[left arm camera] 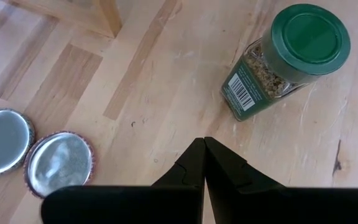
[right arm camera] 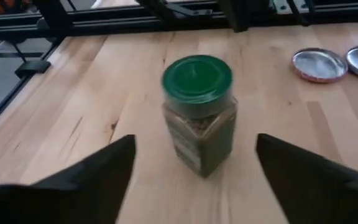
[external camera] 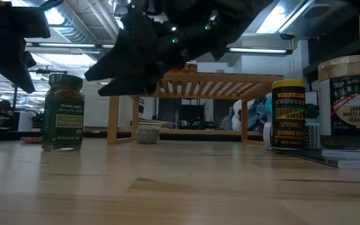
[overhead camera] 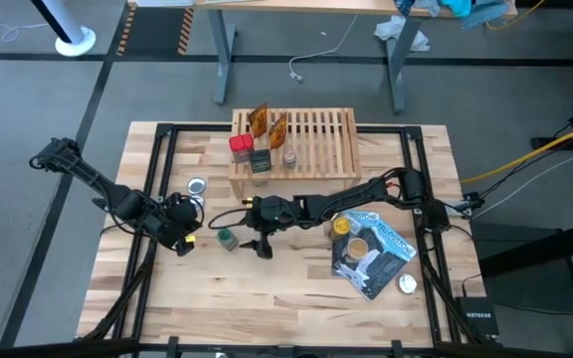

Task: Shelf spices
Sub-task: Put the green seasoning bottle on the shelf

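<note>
Robot body: two dark jointed arms.
Left arm point(overhead camera: 107, 194) and right arm point(overhead camera: 356, 194): matt black segmented links, black cables along the joints. Left end effector point(left arm camera: 204, 163): two black wedge fingers. Right end effector point(right arm camera: 194, 171): broad black tapering fingers; small green lights on the housing.

left end effector point(left arm camera: 204, 163) fingers together | right end effector point(right arm camera: 194, 171) fingers spread

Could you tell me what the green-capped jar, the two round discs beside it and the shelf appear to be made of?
The green-capped jar looks like clear glass or hard plastic, since the flaky herbs show through; its cap looks like smooth matte plastic. The two round discs seem to be thin metal, mirror-bright with rolled rims. The shelf appears to be pale unfinished wood slats.
</note>
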